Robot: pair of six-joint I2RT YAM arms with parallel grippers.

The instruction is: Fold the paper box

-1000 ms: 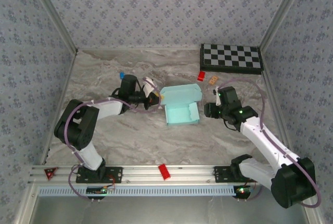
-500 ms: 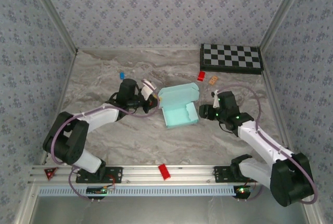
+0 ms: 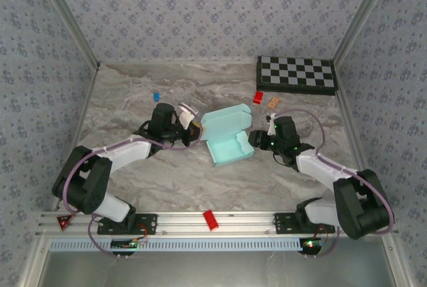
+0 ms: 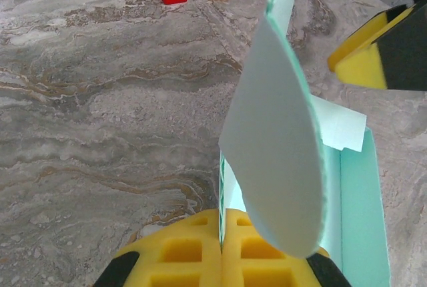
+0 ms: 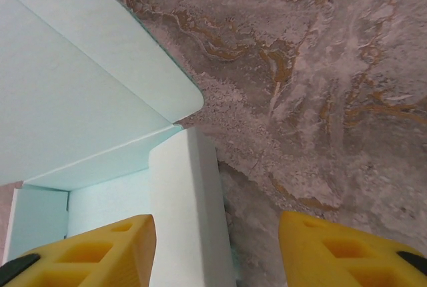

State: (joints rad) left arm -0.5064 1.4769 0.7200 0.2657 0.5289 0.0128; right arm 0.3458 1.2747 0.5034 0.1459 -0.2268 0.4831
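Yellow pads of the left gripper [image 4: 221,252] are pinched flat on a raised flap of the paper box [image 3: 230,141], which sits open in the middle of the table [image 3: 173,180]. The right gripper [image 5: 217,255] is half spread, closing in on the box's right wall. A checkerboard [image 3: 296,75] lies at the back right.

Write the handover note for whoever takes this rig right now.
Left gripper: shut on the paper box at the left edge of its lid, holding the lid raised.
Right gripper: open, approaching the box's right wall, not clamped.
Box: tray walls standing, lid open.
Done: tray formed.
Left: probably fold the lid down and tuck it in.
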